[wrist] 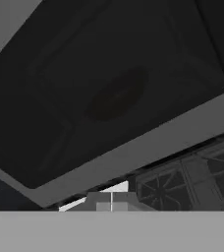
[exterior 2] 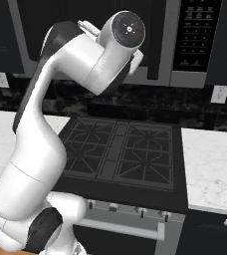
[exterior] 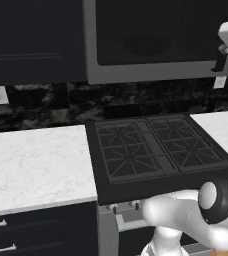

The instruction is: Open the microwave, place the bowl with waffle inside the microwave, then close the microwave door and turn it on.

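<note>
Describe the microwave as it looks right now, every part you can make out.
The microwave is a wide, boxy appliance with a grey frame, mounted above the black stove between dark cabinets. Its door, a large dark glass panel, looks shut and flush with the frame. Through the glass a dim rounded shape shows inside; what it is cannot be told. In the right base view a dark vertical handle stands at the door's right edge, beside a black control panel with small buttons.
</note>
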You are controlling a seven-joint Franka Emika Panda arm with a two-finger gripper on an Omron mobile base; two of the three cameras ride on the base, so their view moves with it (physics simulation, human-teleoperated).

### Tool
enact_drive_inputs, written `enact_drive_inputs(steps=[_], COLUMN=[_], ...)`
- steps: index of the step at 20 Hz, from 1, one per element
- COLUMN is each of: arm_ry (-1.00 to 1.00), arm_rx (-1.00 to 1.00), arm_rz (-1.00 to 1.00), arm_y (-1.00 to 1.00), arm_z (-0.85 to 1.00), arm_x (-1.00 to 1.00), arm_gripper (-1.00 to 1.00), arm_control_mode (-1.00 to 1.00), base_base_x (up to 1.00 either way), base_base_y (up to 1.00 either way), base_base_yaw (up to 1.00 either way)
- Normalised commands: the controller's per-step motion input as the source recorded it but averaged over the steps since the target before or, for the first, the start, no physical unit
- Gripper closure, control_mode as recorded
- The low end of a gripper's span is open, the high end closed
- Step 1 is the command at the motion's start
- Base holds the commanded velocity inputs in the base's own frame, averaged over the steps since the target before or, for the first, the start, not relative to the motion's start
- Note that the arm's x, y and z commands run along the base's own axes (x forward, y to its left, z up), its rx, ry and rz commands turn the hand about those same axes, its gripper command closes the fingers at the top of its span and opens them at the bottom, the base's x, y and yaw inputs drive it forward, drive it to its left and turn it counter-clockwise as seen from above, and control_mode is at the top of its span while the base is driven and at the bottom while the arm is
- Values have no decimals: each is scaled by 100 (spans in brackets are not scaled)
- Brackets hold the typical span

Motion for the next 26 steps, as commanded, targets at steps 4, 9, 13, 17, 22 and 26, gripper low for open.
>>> enact_drive_inputs(steps=[4,9,13,17,22,26], arm_ry=[13,5,2,0,1,6], arm_rx=[53,53,48,15,3,1], arm_rz=[-3,-10,-11,-7,-7,-10], arm_y=[-71,-79,-94,-51,-31,-30], arm_z=[-5,-23,-23,-2,-8,-6], arm_x=[-37,0,0,-12,6,16], arm_gripper=[100,100,100,100,100,100], arm_control_mode=[-100,-100,-100,-100,-100,-100], base_base_x=[0,0,0,0,0,0], base_base_y=[0,0,0,0,0,0], base_base_yaw=[0,0,0,0,0,0])
